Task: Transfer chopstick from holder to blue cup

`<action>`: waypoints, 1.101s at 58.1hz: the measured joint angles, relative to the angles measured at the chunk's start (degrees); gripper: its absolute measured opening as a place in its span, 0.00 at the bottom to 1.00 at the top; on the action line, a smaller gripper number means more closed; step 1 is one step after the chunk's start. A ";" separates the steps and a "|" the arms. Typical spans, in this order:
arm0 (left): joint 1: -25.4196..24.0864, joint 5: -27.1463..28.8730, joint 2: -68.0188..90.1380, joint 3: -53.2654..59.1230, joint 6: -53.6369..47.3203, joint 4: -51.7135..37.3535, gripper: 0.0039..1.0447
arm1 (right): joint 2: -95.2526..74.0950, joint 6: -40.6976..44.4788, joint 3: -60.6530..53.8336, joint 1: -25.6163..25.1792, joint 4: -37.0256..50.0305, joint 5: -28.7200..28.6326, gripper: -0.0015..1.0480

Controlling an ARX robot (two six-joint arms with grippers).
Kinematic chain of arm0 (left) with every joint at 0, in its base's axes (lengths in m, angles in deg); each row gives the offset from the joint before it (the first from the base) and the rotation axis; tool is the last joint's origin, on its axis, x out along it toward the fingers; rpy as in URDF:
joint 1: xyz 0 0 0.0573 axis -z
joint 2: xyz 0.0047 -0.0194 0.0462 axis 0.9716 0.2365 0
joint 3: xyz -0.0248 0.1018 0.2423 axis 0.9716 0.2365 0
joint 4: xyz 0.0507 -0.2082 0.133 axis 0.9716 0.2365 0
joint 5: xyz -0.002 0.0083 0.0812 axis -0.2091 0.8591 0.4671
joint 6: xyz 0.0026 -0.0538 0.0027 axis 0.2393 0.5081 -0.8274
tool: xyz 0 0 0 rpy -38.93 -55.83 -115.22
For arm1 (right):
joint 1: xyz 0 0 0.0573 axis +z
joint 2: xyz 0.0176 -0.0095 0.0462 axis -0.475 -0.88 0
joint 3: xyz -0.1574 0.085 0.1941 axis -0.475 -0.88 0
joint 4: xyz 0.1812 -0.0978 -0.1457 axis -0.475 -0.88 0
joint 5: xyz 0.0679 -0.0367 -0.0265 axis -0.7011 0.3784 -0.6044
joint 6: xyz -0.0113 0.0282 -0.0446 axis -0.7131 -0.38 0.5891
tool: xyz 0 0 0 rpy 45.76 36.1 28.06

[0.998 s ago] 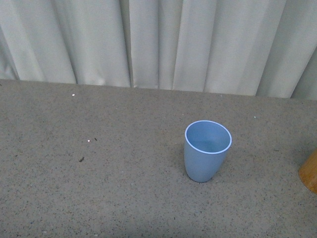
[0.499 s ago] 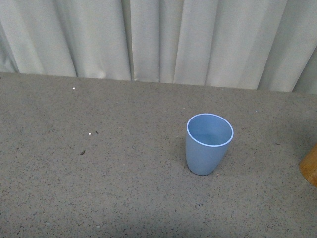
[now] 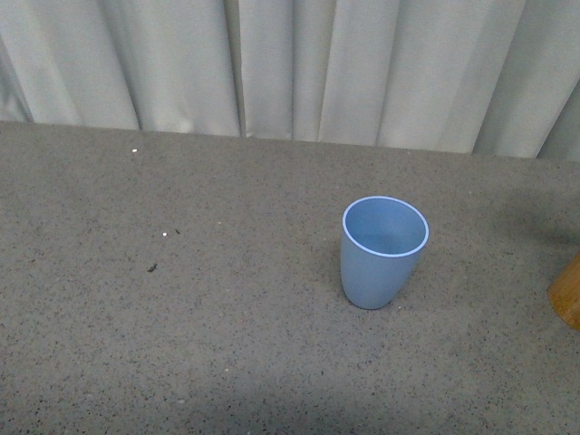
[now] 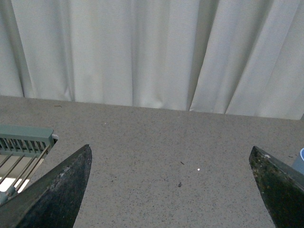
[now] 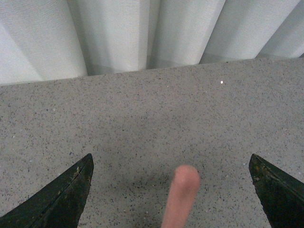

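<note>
Upright on the speckled grey tabletop [image 3: 181,344], right of centre: the light blue cup [image 3: 383,252], with a sliver of the orange-brown holder [image 3: 567,294] well apart at the right edge. Spread wide and gripping nothing: left fingers [image 4: 52,197] and right fingers [image 5: 57,202]. Between the right pair, untouched: the blurred pink chopstick [image 5: 181,199] end.

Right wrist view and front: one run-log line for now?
right gripper open, chopstick end between its jaws, ungripped | left gripper open, empty | blue cup upright, empty | holder cut off at front view's right edge
</note>
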 joint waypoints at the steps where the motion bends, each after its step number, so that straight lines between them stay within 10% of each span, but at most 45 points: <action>1: 0.00 0.00 0.00 0.00 0.00 0.00 0.94 | -0.15 0.00 0.13 0.04 0.07 0.09 0.91; 31: 0.00 0.00 0.00 0.00 0.00 0.00 0.94 | -6.75 -2.80 2.95 -0.26 3.85 1.29 0.91; 64: 0.00 0.00 0.00 0.00 0.00 0.00 0.94 | 3.89 -3.85 1.25 0.66 3.52 -0.22 0.02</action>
